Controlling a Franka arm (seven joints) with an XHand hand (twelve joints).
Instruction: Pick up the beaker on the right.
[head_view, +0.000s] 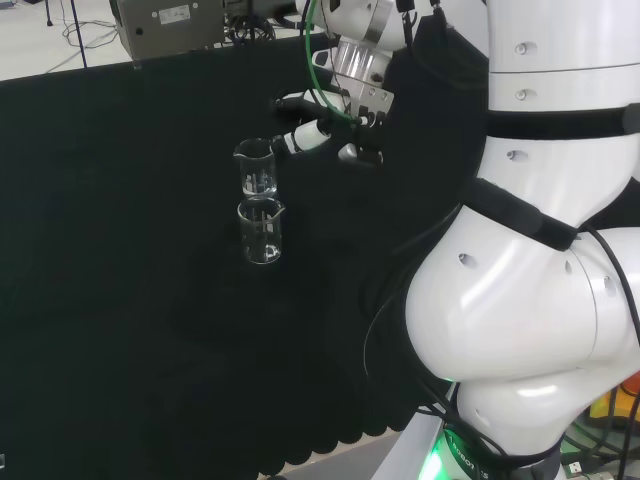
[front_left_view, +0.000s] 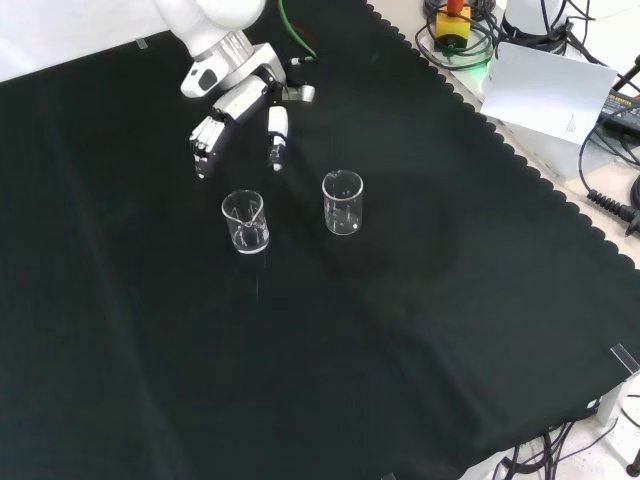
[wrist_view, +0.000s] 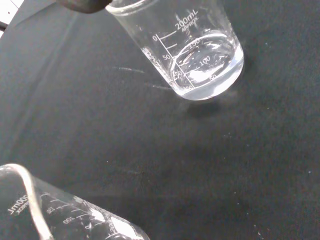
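Two clear glass beakers stand upright on the black cloth. In the front view one beaker (front_left_view: 245, 222) is on the left and the other beaker (front_left_view: 342, 203) on the right. In the head view they are the farther beaker (head_view: 255, 167) and the nearer beaker (head_view: 262, 231). The hand (front_left_view: 240, 100) hovers open just behind the left one, fingers straight and pointing down, holding nothing. In the head view the hand (head_view: 318, 130) reaches to the farther beaker's rim. The wrist view has one beaker (wrist_view: 195, 55) close by and the other beaker's rim (wrist_view: 45, 210) at the edge.
The arm's big white links (head_view: 540, 250) stand at the right of the head view. The cloth's scalloped edge (front_left_view: 520, 160) runs along the right in the front view, with cables and a white box (front_left_view: 545, 100) beyond it. Bare black cloth (front_left_view: 300, 380) lies in front of the beakers.
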